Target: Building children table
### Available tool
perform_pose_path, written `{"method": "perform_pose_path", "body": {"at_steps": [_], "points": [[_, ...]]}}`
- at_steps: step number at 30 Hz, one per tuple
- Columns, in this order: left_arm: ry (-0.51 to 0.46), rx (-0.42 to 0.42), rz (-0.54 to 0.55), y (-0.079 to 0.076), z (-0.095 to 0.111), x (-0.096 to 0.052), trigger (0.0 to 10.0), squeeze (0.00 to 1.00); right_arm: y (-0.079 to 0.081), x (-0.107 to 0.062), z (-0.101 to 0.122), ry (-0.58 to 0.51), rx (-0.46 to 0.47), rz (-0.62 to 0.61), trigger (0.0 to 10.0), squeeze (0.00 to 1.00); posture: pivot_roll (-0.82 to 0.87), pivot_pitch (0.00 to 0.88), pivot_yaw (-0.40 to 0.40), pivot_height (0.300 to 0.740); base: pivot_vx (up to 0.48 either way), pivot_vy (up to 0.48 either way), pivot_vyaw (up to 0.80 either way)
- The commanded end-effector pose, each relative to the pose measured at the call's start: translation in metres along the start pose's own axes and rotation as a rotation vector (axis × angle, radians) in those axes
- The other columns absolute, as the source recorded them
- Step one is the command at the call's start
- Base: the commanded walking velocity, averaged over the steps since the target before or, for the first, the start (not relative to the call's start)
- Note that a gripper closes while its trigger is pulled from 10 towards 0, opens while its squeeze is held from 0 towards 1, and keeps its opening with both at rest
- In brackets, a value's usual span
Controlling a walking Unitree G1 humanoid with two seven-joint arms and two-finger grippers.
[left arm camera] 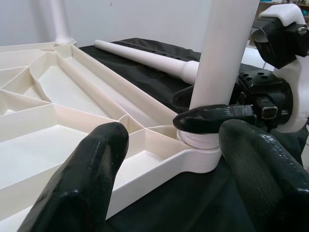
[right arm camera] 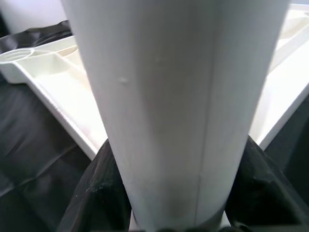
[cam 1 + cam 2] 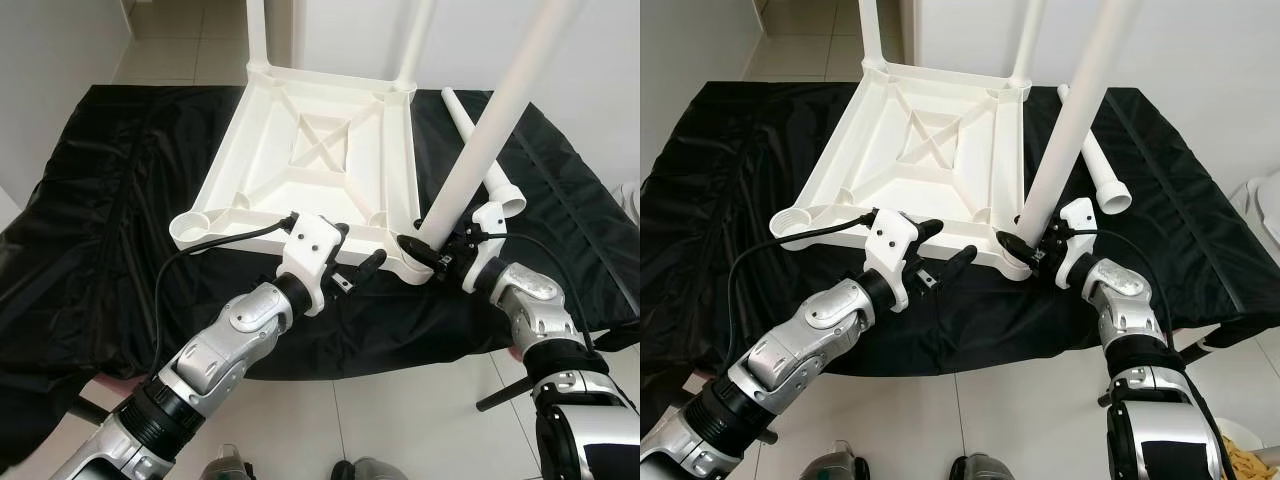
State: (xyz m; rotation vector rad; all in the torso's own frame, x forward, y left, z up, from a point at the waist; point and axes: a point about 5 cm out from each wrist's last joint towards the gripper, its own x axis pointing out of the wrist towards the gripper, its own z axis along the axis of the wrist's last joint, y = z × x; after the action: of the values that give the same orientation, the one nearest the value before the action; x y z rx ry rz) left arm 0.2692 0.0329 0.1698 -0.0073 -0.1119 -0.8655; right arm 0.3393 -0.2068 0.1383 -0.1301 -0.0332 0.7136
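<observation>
A white plastic table top (image 3: 262, 140) lies upside down on a black cloth (image 3: 110, 200). Two white legs (image 3: 420, 40) stand in its far corners. My right gripper (image 3: 432, 250) is shut on the base of a third leg (image 3: 490, 130), which leans a little to the right in the near right corner socket (image 1: 200, 150). My left gripper (image 3: 358, 250) is open at the top's near edge, just left of that socket and holding nothing. A loose leg (image 3: 503, 188) lies on the cloth to the right. The near left socket (image 3: 192, 225) holds nothing.
The cloth covers a low surface whose front edge (image 3: 400, 355) runs just below my wrists, with tiled floor (image 3: 400, 420) beneath. A black cable (image 3: 170, 270) loops off my left wrist. White walls (image 3: 50, 60) close in on the left and behind.
</observation>
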Motion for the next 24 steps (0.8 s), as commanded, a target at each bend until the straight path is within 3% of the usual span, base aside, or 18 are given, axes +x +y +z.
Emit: {"method": "perform_pose_path", "body": {"at_steps": [1,9,12,17,20,23,24], "points": [[0.009,0.000,-0.262,-0.016,-0.002,-0.002,10.0,0.00,0.006,-0.001,-0.011,0.016,0.053,-0.033,10.0,0.00,0.01,0.050,-0.034,0.740,0.000,0.000,0.00],[0.011,-0.003,-0.268,-0.017,-0.002,-0.003,10.0,0.00,0.010,0.002,-0.008,-0.010,0.063,-0.083,10.0,0.00,0.01,0.048,-0.033,0.740,0.000,0.000,0.00],[0.014,-0.005,-0.276,-0.019,-0.003,-0.003,10.0,0.00,0.014,0.005,-0.004,-0.039,0.072,-0.187,10.0,0.00,0.01,0.045,-0.031,0.740,0.000,0.000,0.00],[0.015,-0.005,-0.279,-0.019,-0.004,-0.004,10.0,0.00,0.014,0.005,-0.003,-0.042,0.064,-0.244,10.0,0.00,0.01,0.044,-0.030,0.740,0.000,0.000,0.00],[0.017,-0.006,-0.282,-0.020,-0.004,-0.004,10.0,0.00,0.012,0.002,0.001,-0.059,0.070,-0.344,10.0,0.00,0.01,0.042,-0.027,0.740,0.000,0.000,0.00],[0.021,-0.008,-0.290,-0.021,-0.004,-0.005,10.0,0.00,0.009,-0.002,0.006,-0.090,0.112,-0.519,10.0,0.00,0.01,0.040,-0.025,0.740,0.000,0.000,0.00],[0.021,-0.008,-0.290,-0.021,-0.004,-0.005,10.0,0.00,0.009,-0.002,0.006,-0.090,0.112,-0.519,10.0,0.00,0.01,0.040,-0.025,0.740,0.000,0.000,0.00]]}}
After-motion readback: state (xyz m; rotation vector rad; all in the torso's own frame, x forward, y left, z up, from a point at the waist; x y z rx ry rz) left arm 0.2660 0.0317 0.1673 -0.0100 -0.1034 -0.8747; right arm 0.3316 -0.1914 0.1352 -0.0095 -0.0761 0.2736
